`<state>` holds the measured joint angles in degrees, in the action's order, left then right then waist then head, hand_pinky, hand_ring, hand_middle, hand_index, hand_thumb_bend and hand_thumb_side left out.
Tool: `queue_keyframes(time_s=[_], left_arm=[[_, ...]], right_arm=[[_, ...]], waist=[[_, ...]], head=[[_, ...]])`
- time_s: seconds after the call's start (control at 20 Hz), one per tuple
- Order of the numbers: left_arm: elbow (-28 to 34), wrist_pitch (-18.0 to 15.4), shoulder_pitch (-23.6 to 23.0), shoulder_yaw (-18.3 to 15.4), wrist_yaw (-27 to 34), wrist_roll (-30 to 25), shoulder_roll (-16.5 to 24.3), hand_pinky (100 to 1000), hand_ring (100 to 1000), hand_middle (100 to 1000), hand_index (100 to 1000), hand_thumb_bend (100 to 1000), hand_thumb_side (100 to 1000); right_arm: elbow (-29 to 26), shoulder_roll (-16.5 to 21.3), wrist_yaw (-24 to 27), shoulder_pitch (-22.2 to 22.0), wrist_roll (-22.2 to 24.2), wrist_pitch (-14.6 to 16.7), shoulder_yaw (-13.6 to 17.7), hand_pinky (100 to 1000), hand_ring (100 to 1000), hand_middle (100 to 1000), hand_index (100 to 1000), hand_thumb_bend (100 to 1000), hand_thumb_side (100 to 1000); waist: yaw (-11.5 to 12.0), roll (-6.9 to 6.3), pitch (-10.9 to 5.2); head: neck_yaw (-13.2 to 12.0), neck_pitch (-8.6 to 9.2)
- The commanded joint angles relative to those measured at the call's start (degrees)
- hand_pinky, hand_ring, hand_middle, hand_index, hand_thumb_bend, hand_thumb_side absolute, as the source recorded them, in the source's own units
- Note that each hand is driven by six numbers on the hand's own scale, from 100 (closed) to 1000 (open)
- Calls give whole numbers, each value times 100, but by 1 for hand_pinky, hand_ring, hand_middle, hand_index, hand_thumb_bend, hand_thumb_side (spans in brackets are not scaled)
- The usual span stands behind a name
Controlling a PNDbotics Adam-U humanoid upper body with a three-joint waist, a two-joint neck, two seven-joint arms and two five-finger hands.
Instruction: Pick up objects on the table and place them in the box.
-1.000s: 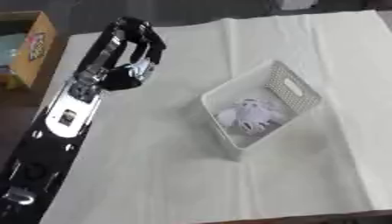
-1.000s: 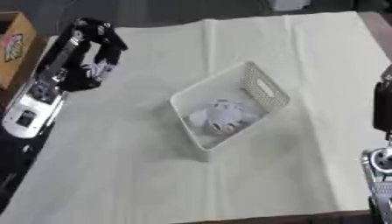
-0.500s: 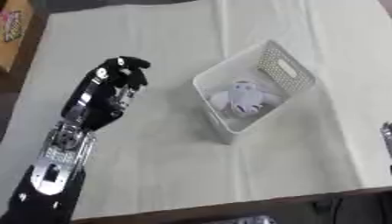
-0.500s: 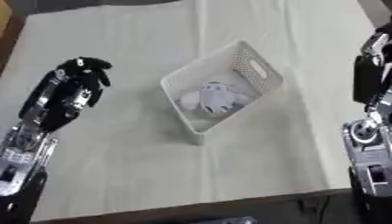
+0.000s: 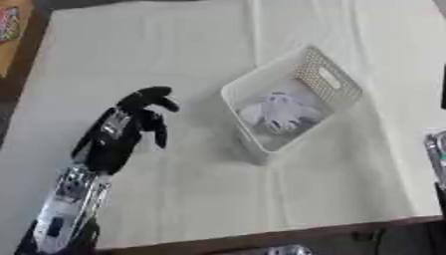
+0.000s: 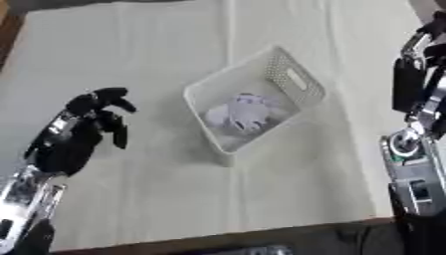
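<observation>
A white box [image 5: 322,82] with perforated walls is set askew on the cloth-covered surface [image 5: 157,45], and a pale crumpled object [image 5: 280,112] is seen lying inside it. The left robot hand [image 5: 131,124] is held over the surface just left of the box, its fingers curled and nothing held. The right robot hand [image 6: 416,74] is seen at the right edge; its fingers cannot be made out.

No word, number or brand can be read anywhere. The colourful print on the cardboard box [image 5: 9,22] at the table's far left corner is too blurred to make out.
</observation>
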<state>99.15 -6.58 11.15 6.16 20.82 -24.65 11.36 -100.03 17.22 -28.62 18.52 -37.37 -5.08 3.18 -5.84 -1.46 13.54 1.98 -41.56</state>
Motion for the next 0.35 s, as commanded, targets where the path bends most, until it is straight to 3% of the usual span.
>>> queue_keyframes(time_s=[0.05, 0.35], left_arm=[[139, 129, 52, -15, 614, -275, 83, 403, 421, 699, 901, 235, 987], [146, 138, -14, -131, 858, -413, 72, 403, 423, 704, 903, 240, 981]], right_arm=[[-42, 159, 54, 60, -45, 13, 19, 329, 417, 630, 753, 100, 805], [-62, 155, 95, -17, -134, 52, 42, 330, 417, 629, 754, 100, 805]], waist=[[17, 13, -49], [30, 5, -80]], head=[[-24, 174], [-23, 259]])
